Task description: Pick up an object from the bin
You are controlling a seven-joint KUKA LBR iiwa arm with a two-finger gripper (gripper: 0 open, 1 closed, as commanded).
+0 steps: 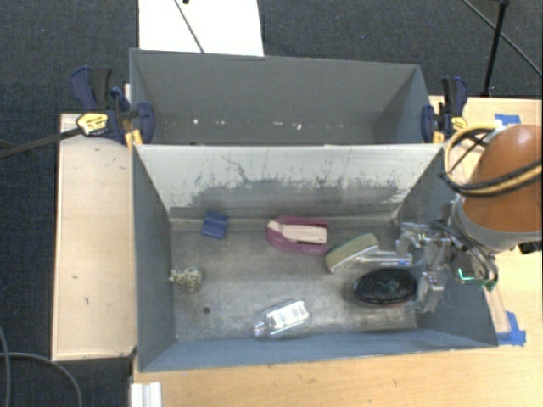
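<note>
Altogether six different things lie in the bin (280, 181); tool (427, 276) beside one black disc (383, 288), grip unreadable.

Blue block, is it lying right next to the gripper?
No, the blue block lies at the back left of the bin's floor, while the gripper is at the right side.

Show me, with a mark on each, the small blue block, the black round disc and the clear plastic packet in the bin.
small blue block (215, 225), camera view, middle of its top face
black round disc (383, 288), camera view, centre of its dark face
clear plastic packet (282, 317), camera view, its middle
</note>
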